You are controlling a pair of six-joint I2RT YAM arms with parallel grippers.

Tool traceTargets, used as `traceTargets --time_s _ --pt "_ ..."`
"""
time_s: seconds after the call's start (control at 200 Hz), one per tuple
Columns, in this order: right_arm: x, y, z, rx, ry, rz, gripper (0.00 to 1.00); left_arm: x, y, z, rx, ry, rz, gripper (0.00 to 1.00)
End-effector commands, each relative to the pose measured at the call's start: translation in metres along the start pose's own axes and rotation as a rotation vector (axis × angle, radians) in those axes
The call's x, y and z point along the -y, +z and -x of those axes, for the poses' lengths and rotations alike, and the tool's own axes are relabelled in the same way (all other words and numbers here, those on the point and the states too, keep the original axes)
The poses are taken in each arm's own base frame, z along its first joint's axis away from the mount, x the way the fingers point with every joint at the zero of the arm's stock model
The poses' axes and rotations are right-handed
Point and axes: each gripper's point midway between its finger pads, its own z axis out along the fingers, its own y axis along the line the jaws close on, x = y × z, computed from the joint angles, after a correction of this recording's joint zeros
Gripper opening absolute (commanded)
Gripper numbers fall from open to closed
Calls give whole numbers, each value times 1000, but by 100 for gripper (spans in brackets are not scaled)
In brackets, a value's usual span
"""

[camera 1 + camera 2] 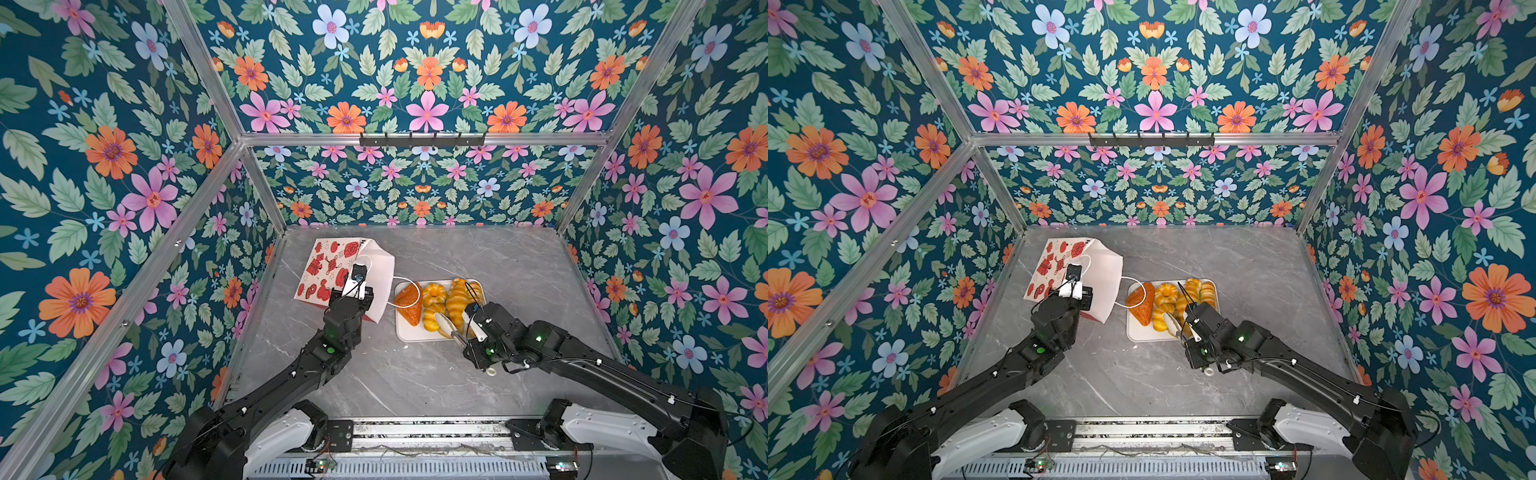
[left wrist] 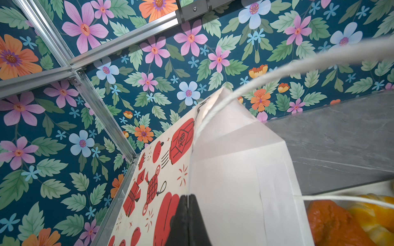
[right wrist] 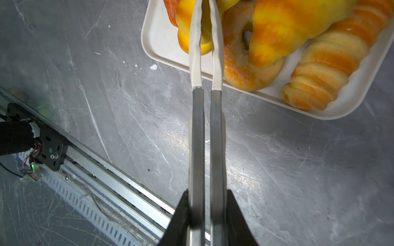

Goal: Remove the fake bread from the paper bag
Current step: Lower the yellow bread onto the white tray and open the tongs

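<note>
Setting: grey marble bench (image 1: 415,374) boxed in by floral walls (image 1: 415,83). I list from the near edge outward.

1. Rail (image 1: 428,432), bottom of both top views. It carries both arm bases and is no concern.
2. Right claw (image 3: 205,215), lower right of centre in both top views. It is clamped on a pair of tongs (image 3: 206,127), whose arms are squeezed nearly together. The white tips lie over a yellow bun (image 3: 185,27). I cannot tell whether they nip it.
3. White tray (image 3: 162,42), centre of the top views. The fake bread (image 1: 434,303) lies on it: orange wedge (image 1: 409,307), ring bagel (image 3: 241,70), a croissant (image 3: 287,27) resting on the bagel, and a ribbed loaf (image 3: 324,70) by the rim.
4. Left claw (image 2: 188,213), left of centre. It is pinched shut on the rim of the paper bag (image 1: 328,266).
5. The bag is tipped with its mouth toward the tray. One cord handle (image 1: 405,277) loops across the orange wedge. I cannot see whether any bread remains inside.

Hazards, as I judge them:
- If I shift the bag, the looped cord may drag the wedge off the tray.
- The thin paper rim may tear or slip out of the pinch.
- The pieces are glossy, so one may squirt from the tong tips.
- A nudge may roll the perched croissant onto the bench.
</note>
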Motion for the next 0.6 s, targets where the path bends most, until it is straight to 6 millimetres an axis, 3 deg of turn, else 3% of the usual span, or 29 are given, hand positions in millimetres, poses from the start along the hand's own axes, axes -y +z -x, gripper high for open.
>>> traceTargets --time_s 0.0,0.25,0.595 --pt "-3 3 10 37 -29 3 8 -2 0 7 32 -35 9 0" --pt "3 19 3 -5 -34 -23 11 1 1 2 26 -32 1 0" --pt "10 8 4 35 -2 -50 36 5 3 2 25 -33 -11 0"
